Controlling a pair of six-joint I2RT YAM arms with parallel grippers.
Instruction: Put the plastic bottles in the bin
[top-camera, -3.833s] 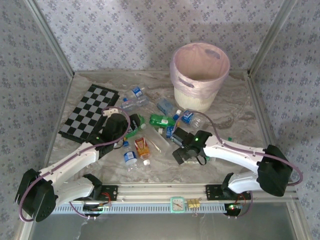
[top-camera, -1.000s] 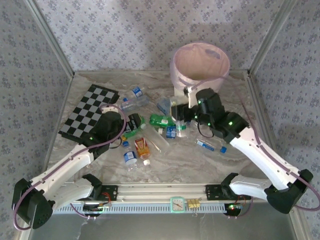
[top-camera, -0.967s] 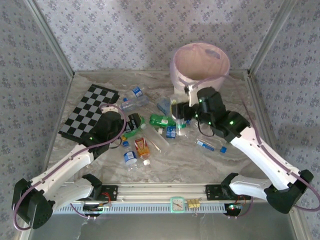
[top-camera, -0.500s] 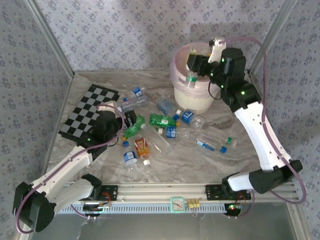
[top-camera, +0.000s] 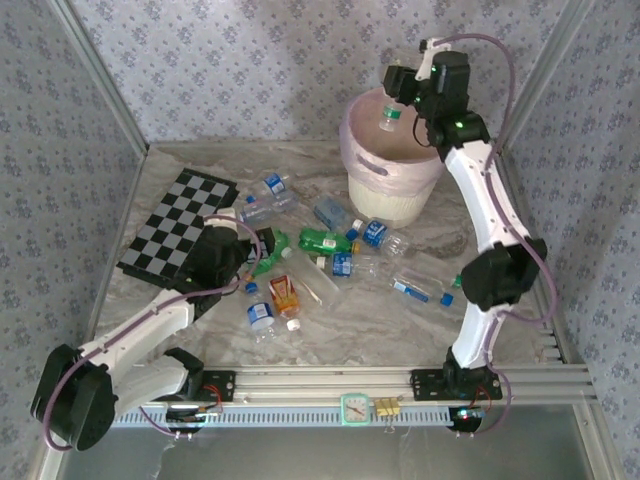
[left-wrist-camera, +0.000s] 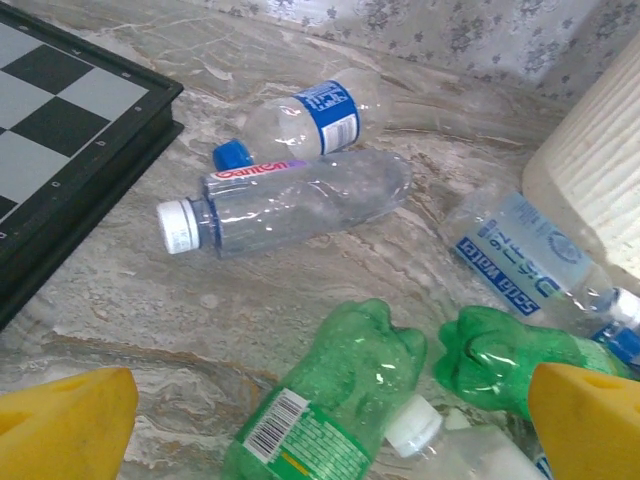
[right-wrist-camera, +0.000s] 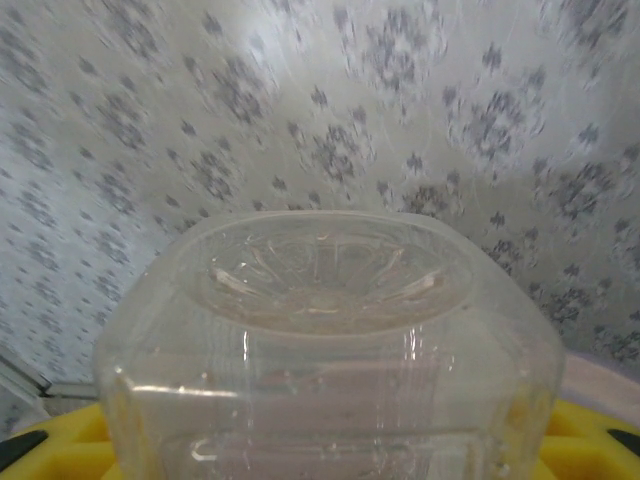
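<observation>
Far left on your marbled table top (top-camera: 330, 345), the black-and-white checkered board (top-camera: 178, 225) lies flat. Just right of it, your left gripper (top-camera: 264, 246) sits low over the pile. Its yellow fingers (left-wrist-camera: 62, 425) are spread wide, with nothing pinched between them. Under that gap lies a green plastic bottle with a barcode label (left-wrist-camera: 325, 410). A second, crumpled green bottle (left-wrist-camera: 495, 360) lies just beside it on the right.

Past those, a clear bottle with a white cap and red lettering (left-wrist-camera: 290, 200) lies on its side. A clear bottle with a blue label and blue cap (left-wrist-camera: 315, 115) lies just behind it. Nearer your arm bases you have the flat orange-red bottle (top-camera: 284, 294) and a small clear bottle with a blue band (top-camera: 260, 315).

Moving right, more of the litter lies between the arms. There is a blue-labelled clear bottle (top-camera: 372, 233) near the bin's foot, and a long clear bottle (top-camera: 415, 290) further right.

At the back right stands the round white bin with a pale pink bag liner (top-camera: 390, 200). High above its mouth, your right gripper (top-camera: 393, 92) is pinching a clear plastic bottle with a green label (top-camera: 388, 118). The bottle hangs cap down over the opening. From the right wrist camera you see its moulded base (right-wrist-camera: 330, 330) clamped between yellow pads (right-wrist-camera: 60, 445).
</observation>
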